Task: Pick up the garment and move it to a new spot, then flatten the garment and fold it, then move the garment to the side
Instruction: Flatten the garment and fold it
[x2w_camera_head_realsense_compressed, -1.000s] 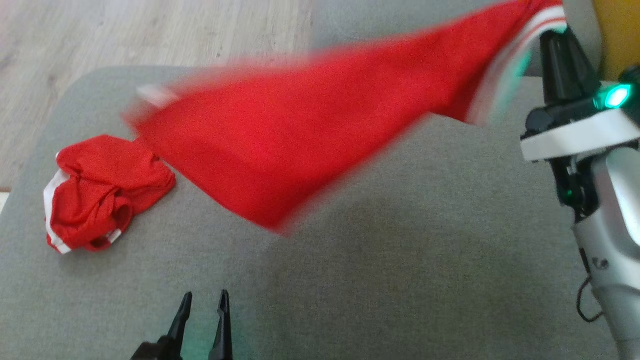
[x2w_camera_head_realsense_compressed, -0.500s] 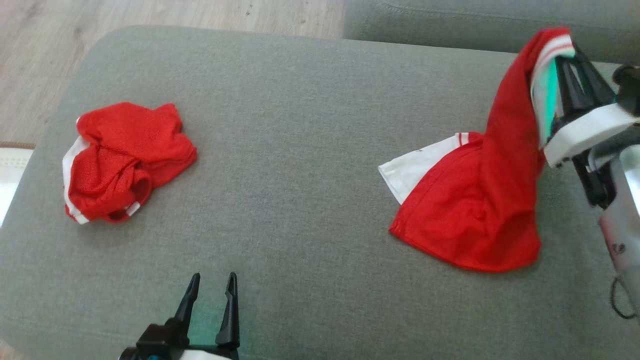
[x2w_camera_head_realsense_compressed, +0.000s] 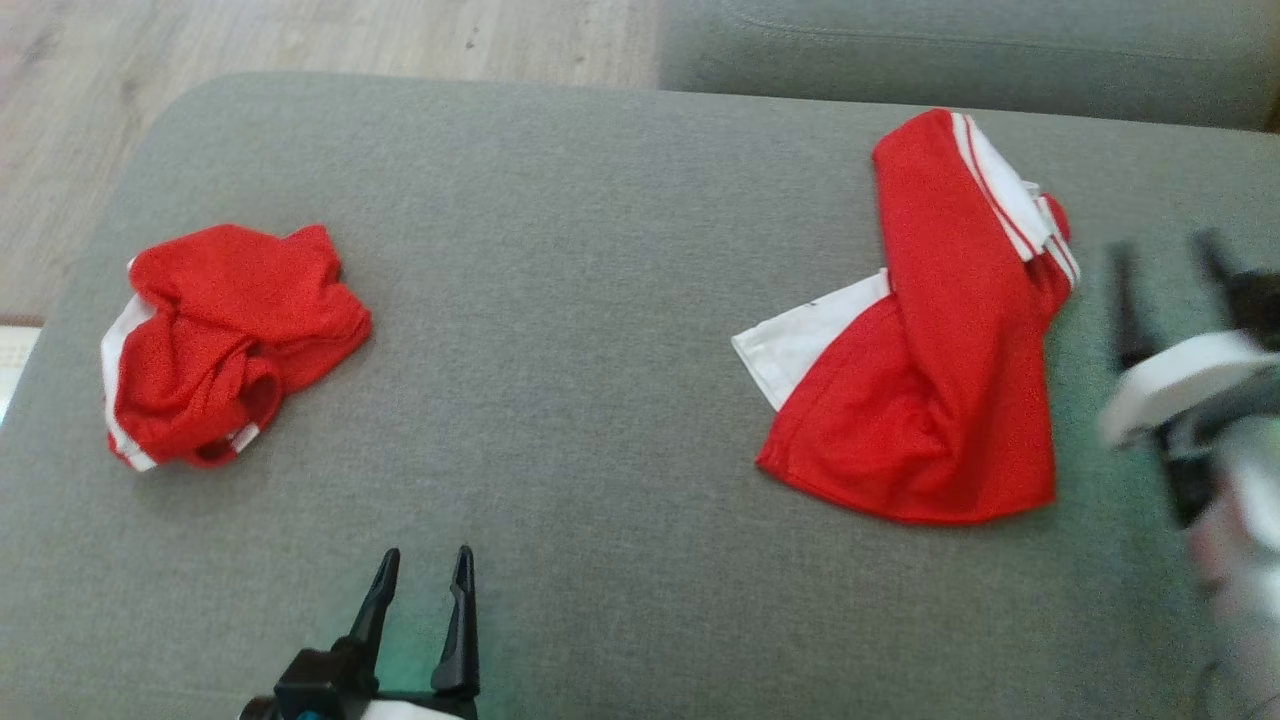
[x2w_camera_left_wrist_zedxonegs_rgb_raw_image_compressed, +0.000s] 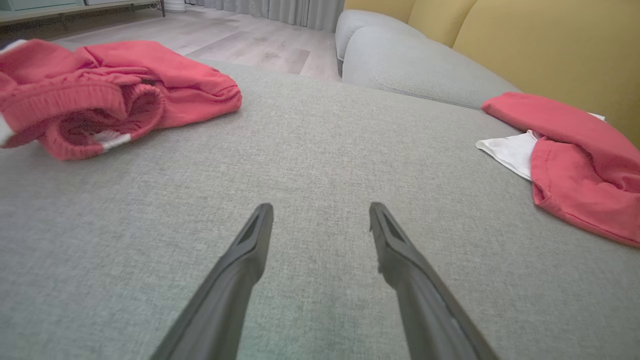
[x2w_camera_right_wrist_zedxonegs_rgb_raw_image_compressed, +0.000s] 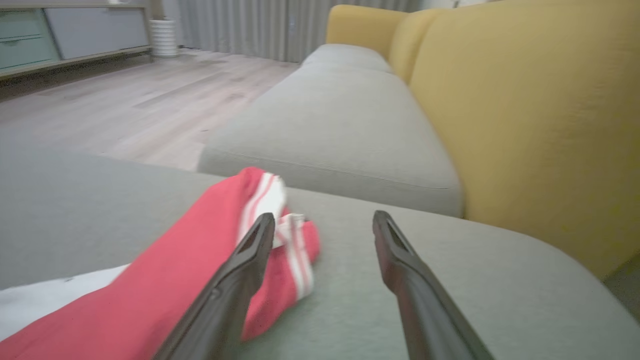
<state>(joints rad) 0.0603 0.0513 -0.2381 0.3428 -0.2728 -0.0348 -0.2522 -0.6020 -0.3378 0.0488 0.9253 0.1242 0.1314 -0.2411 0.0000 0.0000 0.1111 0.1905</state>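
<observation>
Head view: your red jersey (x2w_camera_head_realsense_compressed: 930, 400) lies bunched on the right of the sofa seat (x2w_camera_head_realsense_compressed: 600, 300), probably its new spot. Its long axis runs near-to-far, striped cuff farthest. The blurred right claw (x2w_camera_head_realsense_compressed: 1165, 265) stands spread just beside it.
Left wrist view: the left claw (x2w_camera_left_wrist_zedxonegs_rgb_raw_image_compressed: 320, 212) is spread and idle.
Right wrist view: the cuff lies past one finger, ungripped.

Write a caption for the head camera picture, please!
A red-and-white garment lies beside the right gripper, jaws open; another red bundle sits left on the grey cushion.
</observation>
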